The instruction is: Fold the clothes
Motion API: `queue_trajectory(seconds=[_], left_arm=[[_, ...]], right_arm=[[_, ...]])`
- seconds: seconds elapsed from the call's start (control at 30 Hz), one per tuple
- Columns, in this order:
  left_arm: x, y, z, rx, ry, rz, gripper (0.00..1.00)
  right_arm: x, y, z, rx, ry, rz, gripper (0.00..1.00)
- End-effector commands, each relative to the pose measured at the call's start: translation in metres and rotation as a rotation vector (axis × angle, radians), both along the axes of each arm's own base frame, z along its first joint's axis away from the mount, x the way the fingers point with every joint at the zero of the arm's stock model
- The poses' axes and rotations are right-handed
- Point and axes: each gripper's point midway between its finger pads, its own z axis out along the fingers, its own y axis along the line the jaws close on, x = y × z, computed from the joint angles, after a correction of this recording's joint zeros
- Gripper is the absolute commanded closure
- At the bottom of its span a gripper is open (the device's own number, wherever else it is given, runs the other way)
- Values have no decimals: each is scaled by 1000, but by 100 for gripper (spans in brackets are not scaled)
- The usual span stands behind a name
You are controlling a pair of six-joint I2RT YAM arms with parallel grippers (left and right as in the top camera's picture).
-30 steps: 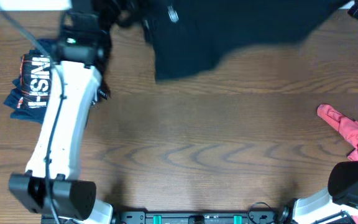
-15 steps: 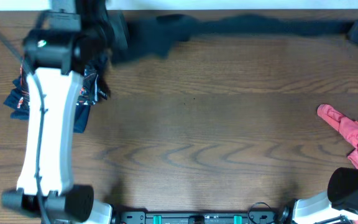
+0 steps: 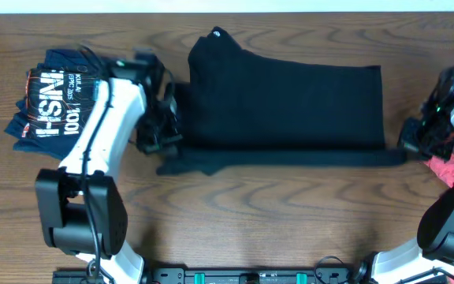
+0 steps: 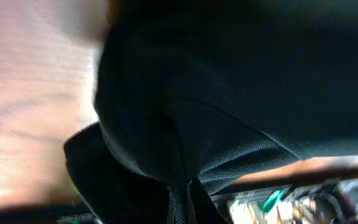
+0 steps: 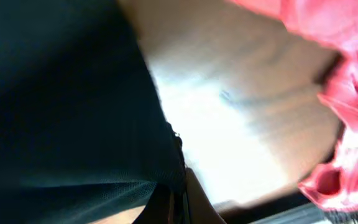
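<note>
T-shirt, black, lay flat on the far middle of the table, its long axis running left to right and a small white logo at its far left corner. A narrow strip along its near edge stretched between the grippers. The left gripper pinched the left end, the right gripper the right end. A navy shirt sat folded just left of the left arm; a coral garment lay beside the right gripper.

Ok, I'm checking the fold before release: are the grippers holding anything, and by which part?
Both pinch the black T-shirt: the left gripper its left end, the right gripper its right end, along the near folded edge.
</note>
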Motion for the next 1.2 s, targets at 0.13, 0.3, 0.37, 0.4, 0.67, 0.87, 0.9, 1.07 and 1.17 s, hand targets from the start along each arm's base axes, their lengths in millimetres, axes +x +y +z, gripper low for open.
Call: queue_trajectory(seconds=[0.13, 0.3, 0.37, 0.4, 0.67, 0.87, 0.9, 1.07, 1.17], left_arm=[[-70, -2, -34, 20, 219, -74, 94], [-97, 9, -43, 64, 288, -86, 94], [-102, 12, -43, 71, 286, -89, 94], [-104, 12, -42, 71, 282, -89, 94], [-76, 7, -40, 42, 72, -68, 94], [-50, 2, -45, 31, -32, -28, 94], [-47, 1, -46, 33, -41, -11, 94], [-36, -7, -46, -5, -83, 10, 94], [-30, -15, -44, -57, -100, 21, 94]], right_arm=[[-36, -19, -12, -114, 125, -90, 99], [-51, -12, -16, -90, 182, -93, 99], [-56, -10, -17, -85, 202, -100, 99], [-59, -9, -18, -81, 211, -98, 99], [-49, -4, -25, -58, 166, -104, 99], [-17, 2, -33, 1, 22, -112, 99], [-13, 2, -34, 3, 6, -109, 99], [-7, 0, -35, -5, -17, -104, 99], [-7, 0, -35, -4, -16, -104, 99]])
